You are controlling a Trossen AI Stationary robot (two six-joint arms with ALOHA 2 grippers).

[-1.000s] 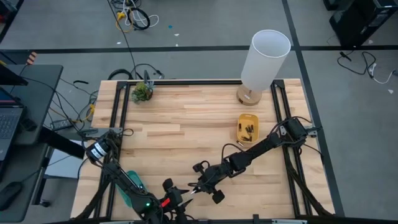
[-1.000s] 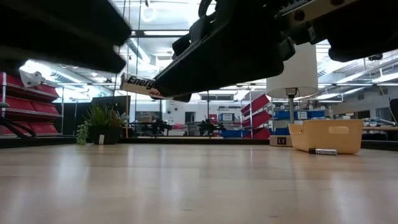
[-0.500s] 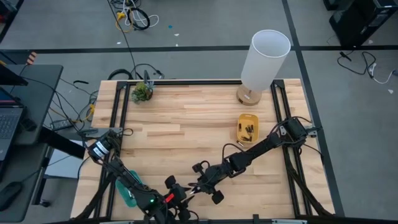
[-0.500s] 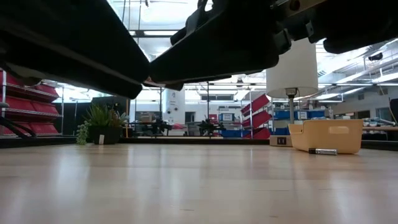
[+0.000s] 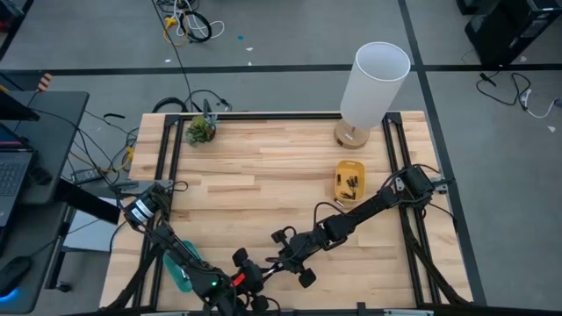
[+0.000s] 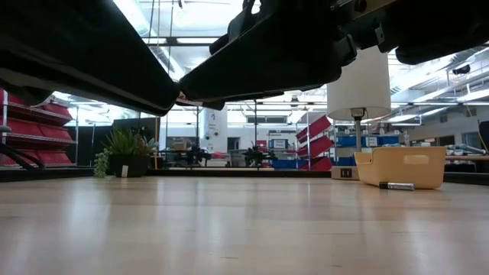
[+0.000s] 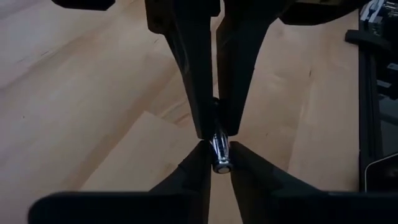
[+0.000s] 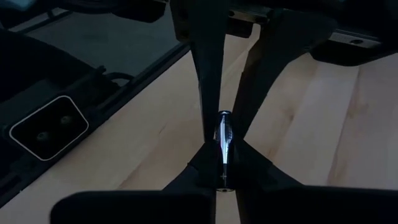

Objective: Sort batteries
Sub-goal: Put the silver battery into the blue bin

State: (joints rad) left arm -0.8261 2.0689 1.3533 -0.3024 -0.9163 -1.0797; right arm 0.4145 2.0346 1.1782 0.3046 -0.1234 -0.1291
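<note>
Standing over the wooden table, I see the tall white lamp at the far edge and the little potted plant at the far left corner; neither plays any part in this. The yellow tray sits right of centre with a few dark batteries lying in it, and the low view shows one more battery on the wood just in front of that tray. A teal tray peeks out from under the left arm at the near left edge.

Both arms meet tip to tip over the near edge. The right gripper reaches in from the right; the left gripper comes up from the near side.

Between them is a single silvery battery. In both wrist views, each pair of fingers is closed down to a narrow gap, with the cell pinched in it. Its long axis runs straight along the line joining the two grippers, so each holds one end, held clear above the wood.

My guess is that this is a handover, and it turns on that shared axis: one gripper must let go and draw back along the cell's length, not sideways, or the battery may twist free. The teal tray lies nearer the left arm, the yellow one nearer the right.
</note>
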